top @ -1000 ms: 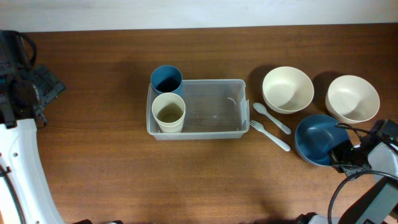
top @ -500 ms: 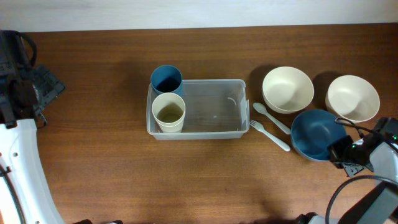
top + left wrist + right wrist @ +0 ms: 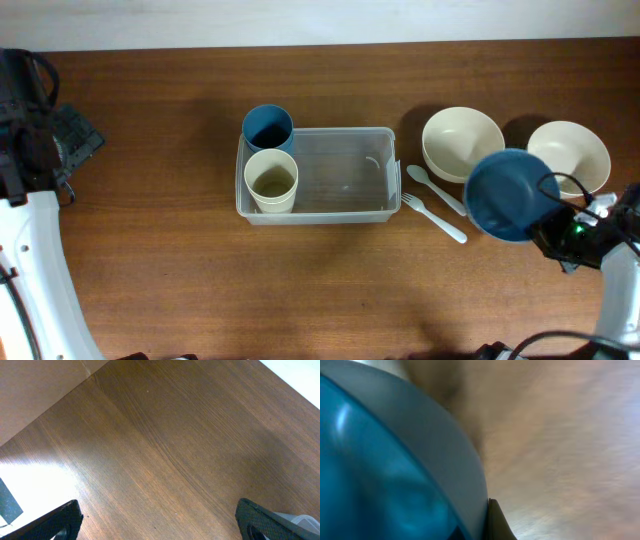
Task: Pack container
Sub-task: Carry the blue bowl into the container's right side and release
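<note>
The clear container point(image 3: 345, 135) sits mid-table with a cream cup point(image 3: 271, 180) inside its left end. A blue cup point(image 3: 267, 127) stands against its back left corner; I cannot tell if it is inside the rim. My right gripper point(image 3: 553, 235) is shut on the rim of a blue bowl point(image 3: 510, 194) and holds it lifted at the right, over the table beside two cream bowls point(image 3: 459, 142) point(image 3: 572, 150). The blue bowl fills the left half of the right wrist view point(image 3: 385, 460). My left gripper point(image 3: 160, 520) is open and empty over bare wood at the far left.
A white spoon point(image 3: 432, 186) and a white fork point(image 3: 436, 218) lie between the container and the bowls. A corner of the container shows at the left wrist view's lower right edge point(image 3: 304, 521). The table's back edge runs along the top.
My right gripper has lifted the blue bowl off the table and carried it up and slightly left, so it now overlaps the near cream bowls. The left arm has not moved.
</note>
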`<state>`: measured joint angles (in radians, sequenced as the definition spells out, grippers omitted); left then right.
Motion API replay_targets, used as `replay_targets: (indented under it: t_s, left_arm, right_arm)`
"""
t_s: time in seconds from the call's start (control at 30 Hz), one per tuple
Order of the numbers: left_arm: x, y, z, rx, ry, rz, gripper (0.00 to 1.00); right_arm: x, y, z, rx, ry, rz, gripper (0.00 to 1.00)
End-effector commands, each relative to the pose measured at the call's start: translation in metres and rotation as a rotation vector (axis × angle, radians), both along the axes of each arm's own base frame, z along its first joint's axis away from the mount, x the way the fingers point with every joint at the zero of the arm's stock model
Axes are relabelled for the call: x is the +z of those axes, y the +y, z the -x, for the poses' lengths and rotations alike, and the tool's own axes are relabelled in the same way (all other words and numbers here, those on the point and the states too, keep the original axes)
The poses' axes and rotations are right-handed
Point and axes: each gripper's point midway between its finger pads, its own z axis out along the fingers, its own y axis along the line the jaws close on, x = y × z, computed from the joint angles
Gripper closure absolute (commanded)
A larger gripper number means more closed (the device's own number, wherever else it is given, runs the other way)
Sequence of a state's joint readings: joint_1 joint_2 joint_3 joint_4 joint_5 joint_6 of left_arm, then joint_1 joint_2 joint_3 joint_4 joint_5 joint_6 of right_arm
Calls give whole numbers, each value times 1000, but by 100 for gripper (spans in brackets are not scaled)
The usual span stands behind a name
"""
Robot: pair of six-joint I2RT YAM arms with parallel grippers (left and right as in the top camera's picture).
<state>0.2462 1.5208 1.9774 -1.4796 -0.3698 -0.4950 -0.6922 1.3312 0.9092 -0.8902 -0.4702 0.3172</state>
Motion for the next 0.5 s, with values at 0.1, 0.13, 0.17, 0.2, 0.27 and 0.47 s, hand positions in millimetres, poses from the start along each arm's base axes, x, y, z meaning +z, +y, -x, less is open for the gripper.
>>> replay_targets:
  t_s: [0.1, 0.13, 0.17, 0.2, 0.27, 0.47]
  left_arm:
    - [-2, 1, 0, 15, 0, 7, 0]
    - [-2, 1, 0, 15, 1, 7, 0]
    - [-2, 1, 0, 15, 1, 7, 0]
    - [-2, 1, 0, 15, 0, 7, 0]
    - [-2, 1, 0, 15, 0, 7, 0]
    - [-2, 1, 0, 15, 0, 7, 0]
  right_arm:
    - [83, 58, -29, 282, -451, -180, 96]
    - [89, 63, -30, 305, -484, -192, 96]
    - [94, 69, -31, 328, -509, -198, 96]
    - [97, 72, -32, 345, -519, -196, 96]
    - [100, 83, -35, 394, -535, -185, 96]
    - [102, 127, -57, 522, -534, -153, 96]
